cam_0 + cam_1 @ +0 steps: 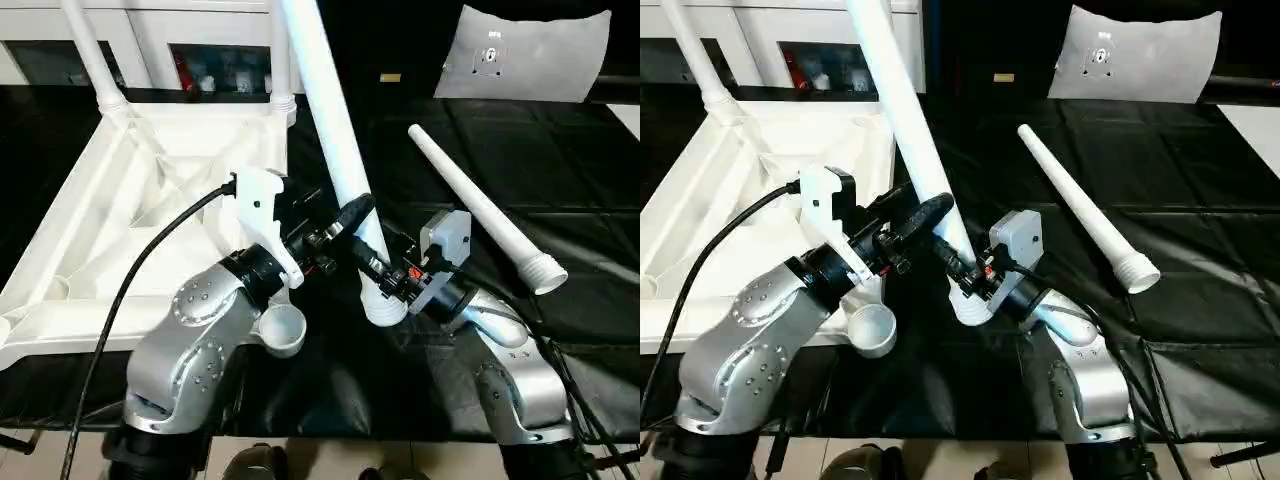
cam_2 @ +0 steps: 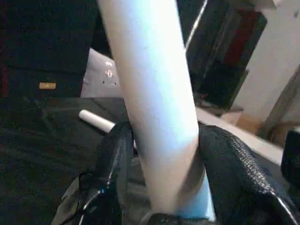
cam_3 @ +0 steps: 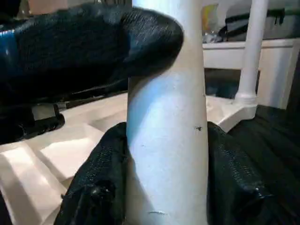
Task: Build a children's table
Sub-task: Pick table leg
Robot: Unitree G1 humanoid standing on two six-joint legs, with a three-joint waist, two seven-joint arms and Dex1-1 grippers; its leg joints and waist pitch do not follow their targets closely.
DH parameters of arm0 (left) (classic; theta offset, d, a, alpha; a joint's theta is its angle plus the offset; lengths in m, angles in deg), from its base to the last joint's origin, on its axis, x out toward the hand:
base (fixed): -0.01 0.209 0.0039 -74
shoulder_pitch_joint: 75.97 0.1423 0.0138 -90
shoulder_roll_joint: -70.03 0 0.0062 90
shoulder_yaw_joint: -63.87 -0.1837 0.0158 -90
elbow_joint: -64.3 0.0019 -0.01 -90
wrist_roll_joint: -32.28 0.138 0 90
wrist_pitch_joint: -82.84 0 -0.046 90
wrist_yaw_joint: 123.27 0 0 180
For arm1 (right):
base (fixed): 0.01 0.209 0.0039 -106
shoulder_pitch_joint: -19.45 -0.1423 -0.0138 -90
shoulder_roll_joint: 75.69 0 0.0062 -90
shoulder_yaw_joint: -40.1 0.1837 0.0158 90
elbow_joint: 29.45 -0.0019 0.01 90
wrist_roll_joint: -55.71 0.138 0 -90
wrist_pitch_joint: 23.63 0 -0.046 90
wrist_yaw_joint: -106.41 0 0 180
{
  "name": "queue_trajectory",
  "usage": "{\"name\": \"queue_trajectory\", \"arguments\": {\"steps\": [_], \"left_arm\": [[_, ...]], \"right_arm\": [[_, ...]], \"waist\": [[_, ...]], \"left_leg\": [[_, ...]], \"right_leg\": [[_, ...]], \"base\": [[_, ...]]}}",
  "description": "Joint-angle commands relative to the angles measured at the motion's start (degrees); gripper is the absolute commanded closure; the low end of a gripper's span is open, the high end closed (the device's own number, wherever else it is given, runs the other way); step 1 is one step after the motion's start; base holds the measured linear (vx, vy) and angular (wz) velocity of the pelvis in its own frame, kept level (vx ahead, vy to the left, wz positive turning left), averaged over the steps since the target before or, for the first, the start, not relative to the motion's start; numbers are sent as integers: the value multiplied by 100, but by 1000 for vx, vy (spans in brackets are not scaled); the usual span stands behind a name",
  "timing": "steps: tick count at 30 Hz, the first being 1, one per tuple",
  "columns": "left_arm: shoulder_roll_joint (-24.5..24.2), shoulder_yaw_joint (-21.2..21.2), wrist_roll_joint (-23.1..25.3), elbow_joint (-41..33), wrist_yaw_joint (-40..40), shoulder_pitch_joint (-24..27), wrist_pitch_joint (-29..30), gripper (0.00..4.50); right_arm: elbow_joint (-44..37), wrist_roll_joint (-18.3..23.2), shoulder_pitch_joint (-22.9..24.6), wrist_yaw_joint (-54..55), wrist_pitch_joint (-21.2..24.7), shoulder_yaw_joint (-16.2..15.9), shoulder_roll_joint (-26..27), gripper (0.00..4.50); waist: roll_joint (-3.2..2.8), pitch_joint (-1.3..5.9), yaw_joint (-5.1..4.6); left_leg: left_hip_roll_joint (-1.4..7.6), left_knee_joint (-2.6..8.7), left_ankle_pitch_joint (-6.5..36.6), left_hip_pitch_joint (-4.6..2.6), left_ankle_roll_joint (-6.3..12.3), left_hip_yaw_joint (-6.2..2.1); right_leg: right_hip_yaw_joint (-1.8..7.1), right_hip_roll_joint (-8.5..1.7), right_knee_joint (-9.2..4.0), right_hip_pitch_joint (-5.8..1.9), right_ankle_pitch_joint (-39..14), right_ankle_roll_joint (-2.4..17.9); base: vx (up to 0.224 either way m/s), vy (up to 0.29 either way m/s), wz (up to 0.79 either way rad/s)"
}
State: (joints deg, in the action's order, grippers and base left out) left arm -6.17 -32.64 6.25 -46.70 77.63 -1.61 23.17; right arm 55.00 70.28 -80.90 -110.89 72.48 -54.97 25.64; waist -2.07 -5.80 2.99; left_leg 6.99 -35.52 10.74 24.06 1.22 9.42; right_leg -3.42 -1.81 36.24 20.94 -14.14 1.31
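Note:
The children's table top (image 1: 90,230) lies upside down at the left, ribs up, with two legs (image 1: 88,50) standing in its far corner sockets. A third white leg (image 1: 335,130) leans steeply across the middle, and its threaded end (image 1: 385,308) hangs low near the empty near corner socket (image 1: 283,330). My left gripper (image 1: 352,215) is shut on this leg, which shows between its black fingers (image 2: 234,159). Just below it, my right gripper (image 1: 375,265) is shut on the same leg (image 3: 166,140). Another leg (image 1: 480,215) lies loose on the black cover at the right.
A black cable (image 1: 130,290) runs from my left wrist over the table top's near edge. A white sheet (image 1: 525,55) lies at the back right, and cabinets (image 1: 200,55) stand behind the worktable. The black cover's front edge is close under my forearms.

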Motion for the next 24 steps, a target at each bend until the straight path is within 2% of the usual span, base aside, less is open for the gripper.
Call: {"name": "queue_trajectory", "arguments": {"steps": [1, 4, 6, 9, 12, 18, 24], "left_arm": [[25, -79, -87, 14, 10, 34, -19, 232], [145, -19, -263, 72, -60, 29, -47, 232], [291, 70, -430, 84, -73, 25, 22, 232], [426, 149, -700, 116, -84, 36, 358, 232], [429, 157, -713, 218, -128, 18, 428, 232], [386, 153, -791, 194, 2, 19, 405, 232], [363, 144, -877, 154, 68, 28, 464, 232]], "right_arm": [[39, -67, -28, 1, -196, -106, 9, 266], [161, -136, -54, -4, -415, -196, 6, 266], [221, -180, -65, -30, -510, -231, 17, 266], [263, -182, -73, -69, -602, -267, 32, 266], [282, -192, -72, -102, -667, -316, 18, 266], [323, -161, -51, -109, -745, -359, -9, 266], [356, -147, -35, -118, -814, -399, -11, 266]], "waist": [[3, 372, -24], [-20, 397, -33], [-3, 408, -38], [-5, 414, -39], [2, 410, -44], [-5, 398, -62], [-14, 401, -70]], "left_leg": [[740, 484, 967, -195, 213, -325], [742, 475, 817, -198, 312, -333], [735, 453, 728, -183, 378, -322], [740, 444, 681, -183, 456, -321], [729, 436, 691, -182, 520, -314], [739, 471, 949, -189, 418, -324], [735, 483, 1087, -203, 304, -310]], "right_leg": [[414, -825, -393, -183, 27, 1325], [401, -804, -358, -182, 274, 1318], [400, -818, -341, -196, 468, 1369], [392, -815, -331, -200, 545, 1404], [394, -809, -338, -197, 500, 1423], [392, -796, -367, -195, 127, 1382], [398, -796, -380, -178, 11, 1367]], "base": [[0, 0, 0], [0, 0, 0], [0, 0, 0], [0, 0, 0], [0, 0, 0], [0, 0, 0], [0, 0, 0]]}}
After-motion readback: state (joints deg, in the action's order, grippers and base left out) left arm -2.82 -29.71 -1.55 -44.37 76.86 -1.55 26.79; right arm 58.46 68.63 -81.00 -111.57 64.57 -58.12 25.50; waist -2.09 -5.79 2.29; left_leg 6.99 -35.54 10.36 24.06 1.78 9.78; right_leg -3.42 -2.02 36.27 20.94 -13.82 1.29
